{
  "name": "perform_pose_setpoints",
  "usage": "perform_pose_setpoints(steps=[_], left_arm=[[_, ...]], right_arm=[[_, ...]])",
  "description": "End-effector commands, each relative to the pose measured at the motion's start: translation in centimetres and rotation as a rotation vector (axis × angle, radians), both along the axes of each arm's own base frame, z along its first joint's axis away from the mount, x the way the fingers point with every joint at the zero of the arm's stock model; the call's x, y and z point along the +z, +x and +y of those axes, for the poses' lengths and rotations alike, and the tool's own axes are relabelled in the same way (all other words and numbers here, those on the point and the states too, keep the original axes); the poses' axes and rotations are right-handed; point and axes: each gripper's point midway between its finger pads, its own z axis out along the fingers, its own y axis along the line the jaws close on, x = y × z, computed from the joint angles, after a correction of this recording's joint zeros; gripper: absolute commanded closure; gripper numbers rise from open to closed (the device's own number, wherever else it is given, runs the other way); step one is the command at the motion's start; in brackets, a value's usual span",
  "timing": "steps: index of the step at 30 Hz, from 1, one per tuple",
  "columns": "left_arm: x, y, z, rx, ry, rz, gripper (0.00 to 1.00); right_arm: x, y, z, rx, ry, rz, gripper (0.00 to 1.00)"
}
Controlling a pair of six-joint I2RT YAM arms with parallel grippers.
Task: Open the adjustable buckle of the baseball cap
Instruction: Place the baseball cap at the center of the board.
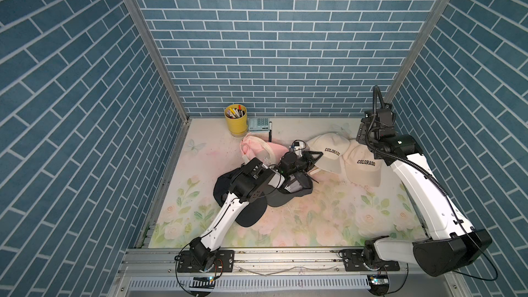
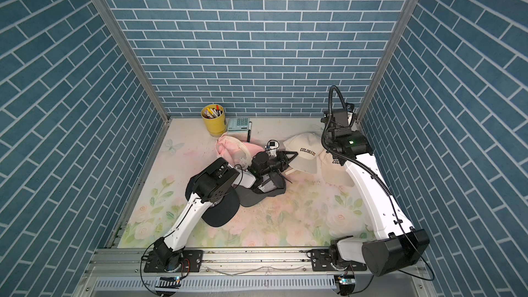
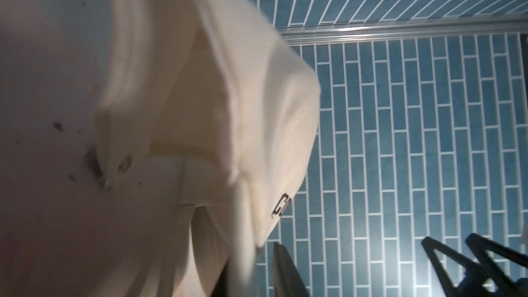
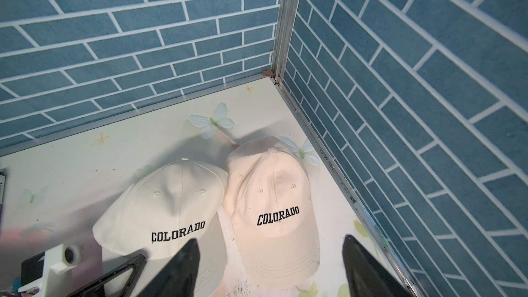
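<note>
At the back left of the table a yellow cup stands upright, holding a bunch of pens with white, red and yellow tips; just beside it lies a pale calculator, with a black marker along its right edge. The table is covered by a floral mat, pale pink and green with printed roses and butterflies, smudged with dark marks in places; blue brick-patterned walls close it in on three sides, joined by aluminium posts.

Soft cloth caps are scattered over the mat: a pink cap crumpled near the cup; a dark cap and a grey cap overlapping under the left arm; two cream ones at the right rear, side by side and touching, each stitched COLORADO in black. The baseball cap nearer the middle has its curved brim just beside the left gripper; its buckle I cannot make out. Seen from the left wrist its cloth is blurred; the black fingers stand a little apart with cream cloth between them. The right gripper hangs over the second cream cap, fingers spread wide and empty.
</note>
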Motion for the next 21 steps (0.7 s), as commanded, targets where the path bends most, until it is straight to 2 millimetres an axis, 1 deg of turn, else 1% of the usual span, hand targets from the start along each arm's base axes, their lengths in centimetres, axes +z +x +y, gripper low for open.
perform_pose_setpoints(steps=[1, 4, 6, 7, 8, 10, 13, 14, 15, 16, 17, 18, 21], left_arm=[[0.4, -0.6, -0.1, -0.004, 0.039, 0.027, 0.58], [0.3, -0.9, 0.2, 0.001, 0.062, 0.067, 0.47], [0.2, -1.1, 0.0, -0.016, 0.105, 0.086, 0.43], [0.0, -1.3, -0.1, -0.021, 0.133, 0.097, 0.37], [-0.5, -1.4, -0.1, -0.029, 0.181, 0.116, 0.35], [-1.3, -1.5, 0.2, -0.023, 0.291, 0.147, 0.35], [-1.0, -1.6, 0.7, -0.012, 0.409, 0.148, 0.26], [-1.0, -1.5, 0.9, -0.009, 0.465, 0.151, 0.25], [-1.0, -1.4, 1.2, -0.003, 0.527, 0.155, 0.22], [-1.4, -1.6, 1.4, -0.009, 0.581, 0.161, 0.21], [-1.8, -1.7, 1.8, -0.006, 0.636, 0.178, 0.11], [-2.4, -1.9, 2.3, -0.003, 0.68, 0.199, 0.06], [-2.8, -2.5, 2.8, 0.009, 0.724, 0.226, 0.05]], right_arm=[[-0.3, -0.8, -0.3, -0.027, 0.033, -0.003, 0.22], [-0.6, -0.8, -0.2, -0.024, 0.04, -0.005, 0.22], [-0.9, -0.9, -0.1, -0.02, 0.052, -0.006, 0.22], [-0.9, -0.9, 0.0, -0.018, 0.06, -0.011, 0.22], [-1.2, -1.0, 0.0, -0.018, 0.064, -0.007, 0.22], [-1.4, -1.1, 0.1, -0.016, 0.074, -0.01, 0.22], [-1.8, -1.5, 0.0, -0.021, 0.088, -0.013, 0.22], [-1.9, -1.7, 0.0, -0.021, 0.095, -0.018, 0.22], [-2.0, -1.9, 0.0, -0.023, 0.101, -0.022, 0.22], [-2.2, -2.0, 0.0, -0.025, 0.106, -0.026, 0.22], [-2.3, -2.2, -0.1, -0.028, 0.111, -0.03, 0.22], [-2.5, -2.4, -0.2, -0.034, 0.116, -0.034, 0.22], [-3.0, -2.9, -0.4, -0.041, 0.129, -0.04, 0.22]])
